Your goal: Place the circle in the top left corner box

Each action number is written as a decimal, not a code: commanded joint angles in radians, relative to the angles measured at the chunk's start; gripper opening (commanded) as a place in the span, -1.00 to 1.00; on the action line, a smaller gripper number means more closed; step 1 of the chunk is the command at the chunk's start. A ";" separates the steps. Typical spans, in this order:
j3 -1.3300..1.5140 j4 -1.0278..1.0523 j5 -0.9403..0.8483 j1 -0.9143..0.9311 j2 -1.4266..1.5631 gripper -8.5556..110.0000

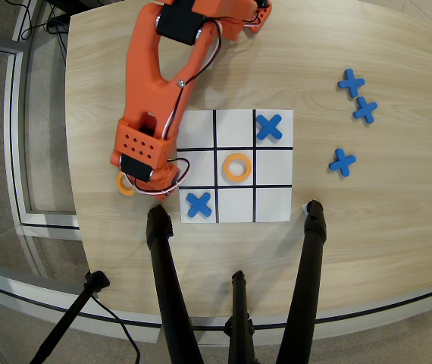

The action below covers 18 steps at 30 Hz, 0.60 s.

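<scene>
An orange ring (237,167) lies in the middle cell of the black-lined paper grid (236,214). A second orange ring (124,185) lies on the wood left of the grid, partly hidden under the arm's head. The gripper (152,186) points down beside that ring, over the grid's left edge. Its fingers are hidden by the orange wrist, so I cannot tell whether they hold the ring. The cross-free corner cell farthest from the base (273,205) is at the lower right and is bare. Blue crosses lie in the upper right cell (269,127) and the lower left cell (198,204).
Three loose blue crosses (351,82) (364,110) (342,161) lie on the table right of the grid. Black tripod legs (164,280) (310,258) rise over the table's near edge below the grid. The orange arm (155,76) covers the upper left.
</scene>
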 commanded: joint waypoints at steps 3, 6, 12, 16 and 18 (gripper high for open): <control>0.020 0.046 0.005 0.032 0.031 -0.63; 0.040 0.077 -0.003 0.049 0.049 -0.63; 0.118 0.089 -0.015 0.061 0.092 -0.63; 0.172 0.095 -0.023 0.063 0.118 -0.63; 0.187 0.112 -0.029 0.061 0.127 -0.63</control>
